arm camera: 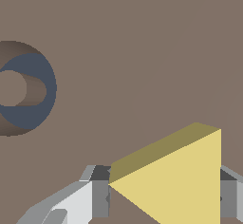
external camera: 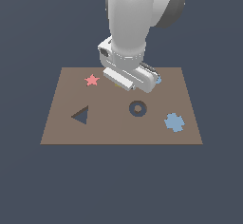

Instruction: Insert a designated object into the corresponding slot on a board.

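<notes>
1. Since the yellow triangle [arm camera: 180, 180] sits between the two fingers [arm camera: 97, 194] of the gripper [arm camera: 163, 197], it looks held tight, low over the back of the board [external camera: 61, 128].
2. Lift it straight up first.
3. Carry it to the triangle hole [external camera: 81, 116], well apart from here, on the exterior view's left.
4. Do not stop at the round hole [external camera: 137, 108].
5. Turn it so the corners match, then lower it slowly.

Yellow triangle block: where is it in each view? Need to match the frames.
Exterior view: not visible; the arm and tool cover its spot.
Wrist view: yellow triangle block fills the lower part, between the tool's fingers.
Shared landmark: ring-shaped hole in the board.
</notes>
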